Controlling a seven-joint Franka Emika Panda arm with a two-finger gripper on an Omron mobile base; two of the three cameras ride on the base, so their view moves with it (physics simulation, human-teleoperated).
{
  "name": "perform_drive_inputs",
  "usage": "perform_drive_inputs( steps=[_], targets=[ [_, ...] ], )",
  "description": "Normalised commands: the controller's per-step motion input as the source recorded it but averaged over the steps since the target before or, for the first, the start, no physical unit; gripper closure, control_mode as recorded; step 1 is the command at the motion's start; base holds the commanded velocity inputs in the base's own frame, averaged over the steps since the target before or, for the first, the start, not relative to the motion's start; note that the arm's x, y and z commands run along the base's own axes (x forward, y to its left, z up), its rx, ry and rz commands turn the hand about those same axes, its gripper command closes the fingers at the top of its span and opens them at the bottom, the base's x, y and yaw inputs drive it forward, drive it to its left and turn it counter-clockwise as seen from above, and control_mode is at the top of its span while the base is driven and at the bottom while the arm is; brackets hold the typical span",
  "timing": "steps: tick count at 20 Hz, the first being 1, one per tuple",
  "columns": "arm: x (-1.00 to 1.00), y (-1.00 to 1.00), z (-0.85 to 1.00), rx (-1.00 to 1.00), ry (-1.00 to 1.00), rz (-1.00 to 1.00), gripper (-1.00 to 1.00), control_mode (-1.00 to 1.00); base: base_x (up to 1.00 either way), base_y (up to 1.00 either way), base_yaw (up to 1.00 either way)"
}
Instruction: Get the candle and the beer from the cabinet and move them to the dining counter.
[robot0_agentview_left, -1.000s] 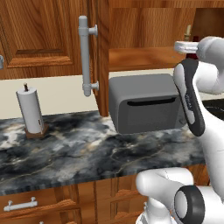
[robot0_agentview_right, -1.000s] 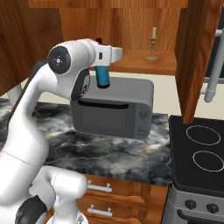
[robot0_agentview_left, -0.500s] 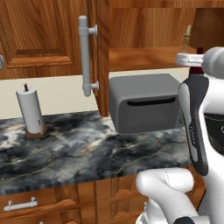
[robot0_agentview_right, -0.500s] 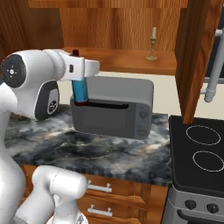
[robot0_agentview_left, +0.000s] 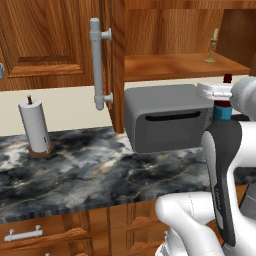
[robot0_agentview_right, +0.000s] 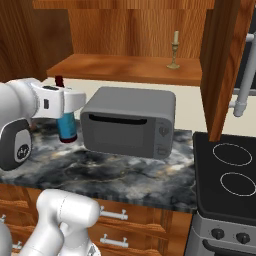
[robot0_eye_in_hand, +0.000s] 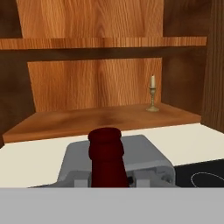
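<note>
My gripper (robot0_agentview_right: 63, 103) is shut on the beer (robot0_agentview_right: 67, 128), a dark bottle with a blue label, held upright in the air in front of the grey oven. In the left base view the gripper (robot0_agentview_left: 220, 93) and the beer (robot0_agentview_left: 223, 111) sit at the right, in front of the oven. The bottle's dark red neck (robot0_eye_in_hand: 106, 155) rises at the bottom of the hand view. The candle (robot0_agentview_right: 174, 50) (robot0_agentview_left: 212, 47) (robot0_eye_in_hand: 152, 94) stands in its brass holder on the open cabinet's lower shelf (robot0_agentview_right: 125, 67), toward its right end. The dining counter is out of view.
A grey toaster oven (robot0_agentview_right: 127, 122) stands on the marbled counter (robot0_agentview_left: 90, 170) under the shelf. A paper towel holder (robot0_agentview_left: 35, 125) is at the left. Open cabinet doors with long grey handles (robot0_agentview_left: 97, 65) (robot0_agentview_right: 242, 75) flank the shelf. A black stove (robot0_agentview_right: 230, 170) lies right.
The arm has drawn the beer back out of the cabinet and lower, leftward in the right base view, to in front of the oven. The candle has not moved.
</note>
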Motion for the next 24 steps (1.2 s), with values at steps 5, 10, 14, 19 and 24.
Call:
perform_drive_inputs(
  steps=[5, 10, 14, 19, 24],
  targets=[
    [-0.11, 0.00, 0.00, 0.05, 0.00, 0.00, 1.00, -1.00, 0.00, 0.00, 0.00],
    [-0.03, 0.00, 0.00, 0.01, 0.00, 0.01, 1.00, -1.00, 0.00, 0.00, 0.00],
    [0.00, 0.00, 0.00, 0.00, 0.00, 0.01, 1.00, -1.00, 0.00, 0.00, 0.00],
    [0.00, 0.00, 0.00, 0.00, 0.00, 0.01, 1.00, -1.00, 0.00, 0.00, 0.00],
    [0.00, 0.00, 0.00, 0.00, 0.00, 0.00, 1.00, -1.00, 0.00, 0.00, 0.00]
  ],
)
